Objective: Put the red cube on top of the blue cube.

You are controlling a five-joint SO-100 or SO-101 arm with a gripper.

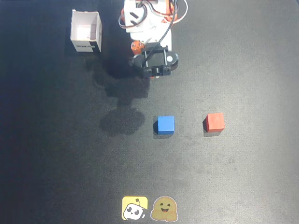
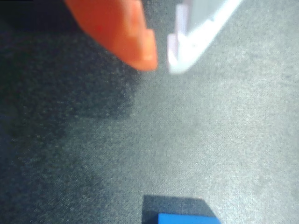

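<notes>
We count one red cube (image 1: pixel 214 122) and one blue cube (image 1: pixel 165 124) in the overhead view. Both sit flat on the dark table (image 1: pixel 243 60), side by side but apart, with the red cube to the right of the blue one. Nothing lies on top of either cube.

We see one arm (image 1: pixel 148 28) at the top of this view, folded close to its base. Its gripper (image 2: pixel 162 63) is above the table and touches nothing. In the wrist view we see two fingers, one orange finger (image 2: pixel 121 28) on the left and one white finger (image 2: pixel 201 28) on the right. Their tips are very near each other, with only a narrow gap, and nothing is between them. The top of the blue cube (image 2: pixel 187 218) shows at the bottom edge of the wrist view, away from the fingers.

We also count one white box (image 1: pixel 86 31), open at the top, at the upper left of the overhead view. Two stickers, one yellow sticker (image 1: pixel 135 208) and one brown sticker (image 1: pixel 164 209), are at the bottom edge.
</notes>
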